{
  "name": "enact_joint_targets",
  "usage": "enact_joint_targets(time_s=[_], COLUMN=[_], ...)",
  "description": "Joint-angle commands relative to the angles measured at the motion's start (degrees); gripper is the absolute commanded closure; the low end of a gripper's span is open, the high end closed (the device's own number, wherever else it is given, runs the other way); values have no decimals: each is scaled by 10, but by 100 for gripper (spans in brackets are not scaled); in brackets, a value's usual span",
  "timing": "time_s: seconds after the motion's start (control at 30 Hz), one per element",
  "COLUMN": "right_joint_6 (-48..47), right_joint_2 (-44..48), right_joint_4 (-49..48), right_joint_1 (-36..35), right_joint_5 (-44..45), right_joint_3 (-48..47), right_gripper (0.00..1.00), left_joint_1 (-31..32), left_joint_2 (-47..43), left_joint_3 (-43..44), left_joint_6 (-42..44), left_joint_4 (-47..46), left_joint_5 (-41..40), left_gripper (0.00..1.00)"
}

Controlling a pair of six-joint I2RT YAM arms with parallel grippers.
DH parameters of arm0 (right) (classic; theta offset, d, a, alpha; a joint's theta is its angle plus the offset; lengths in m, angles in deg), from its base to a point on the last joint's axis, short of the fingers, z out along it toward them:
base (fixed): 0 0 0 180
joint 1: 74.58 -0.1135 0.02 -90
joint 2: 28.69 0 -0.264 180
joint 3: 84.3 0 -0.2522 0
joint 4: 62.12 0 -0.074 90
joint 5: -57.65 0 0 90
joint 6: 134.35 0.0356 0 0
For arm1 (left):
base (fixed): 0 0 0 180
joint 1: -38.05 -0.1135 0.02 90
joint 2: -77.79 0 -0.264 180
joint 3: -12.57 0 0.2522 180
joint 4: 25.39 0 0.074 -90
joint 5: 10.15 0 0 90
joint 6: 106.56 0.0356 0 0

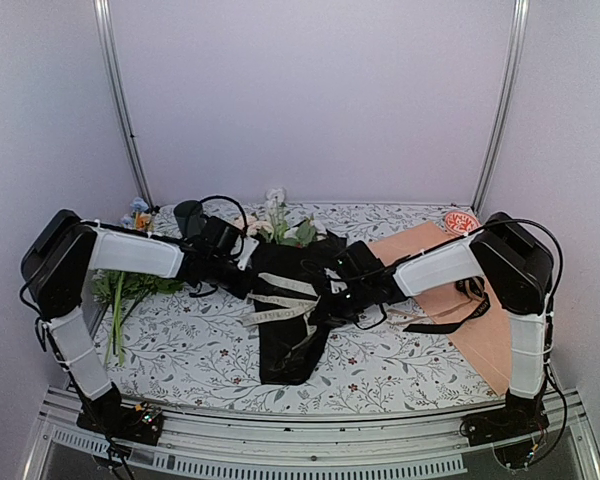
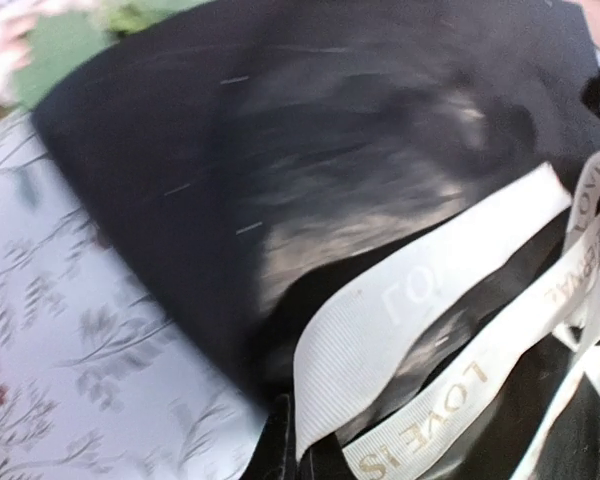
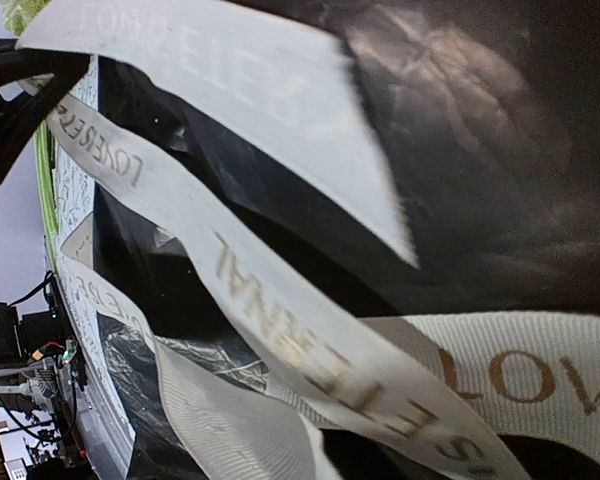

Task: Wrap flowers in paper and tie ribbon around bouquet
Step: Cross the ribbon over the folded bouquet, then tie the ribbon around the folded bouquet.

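On the floral-clothed worktop (image 1: 200,350) the bouquet (image 1: 292,345) lies with its narrow, twisted tail nearest the arm bases. The wrapping looks done: the paper (image 2: 280,130) covers the stems completely.

A little farther back, the ribbon (image 1: 280,300) crosses the black cone in loose cream bands. The left pincer (image 1: 252,272) reaches it from the left and the right pincer (image 1: 336,290) from the right, each at the cone's edge. Both pincers are closed. Each wrist view shows its own fingertips, so I can confirm that each one actually pinches a band (the right one sits very close to a lettered strand). Farthest back, the flowers (image 1: 275,222) poke pale blooms and leaves out of the wide mouth.

I judge the step in hand to be the tying. The bands are draped and crossed, and no finished knot shows. The next move calls for tension: drawing the two ends apart across the cone without dragging the light paper open or sliding the bouquet.

Only the overhead view shows the layout. It takes in the leftover bunch (image 1: 120,300) at far left, and the peach-tan sheet (image 1: 480,330) with a dark strap (image 1: 445,326) on it at right. The wrist views add detail: gold lettering on the ribbon, its ribbed weave and cut end, and the crinkled gloss of the paper.
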Motion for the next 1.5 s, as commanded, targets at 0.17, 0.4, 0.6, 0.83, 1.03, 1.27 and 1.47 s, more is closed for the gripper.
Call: enact_joint_targets(time_s=[0.17, 0.4, 0.6, 0.83, 1.03, 1.27, 1.47], right_joint_6=[-87, -198, -263, -241, -176, -150, -65], right_joint_2=[40, 82, 70, 120, 95, 78, 151], right_joint_4=[6, 17, 95, 68, 31, 6, -45], right_joint_1=[25, 20, 33, 103, 122, 127, 283], right_joint_5=[-110, -261, -351, -368, -328, -318, -238], right_joint_3=[11, 2, -56, -51, -70, -90, 42], right_gripper=[100, 100, 100, 100, 100, 100, 100], left_joint_1=[-92, -121, -121, -130, -130, -131, -172], left_joint_2=[-113, -131, -125, -136, -140, -148, -159], left_joint_3=[-152, -194, -191, -207, -209, -207, -224], left_joint_6=[-105, -124, -130, -132, -136, -129, -150], left_joint_4=[-133, -159, -161, -151, -161, -157, -132], left_joint_5=[36, 56, 44, 18, 27, 29, 1], left_gripper=[100, 100, 100, 100, 100, 100, 100])
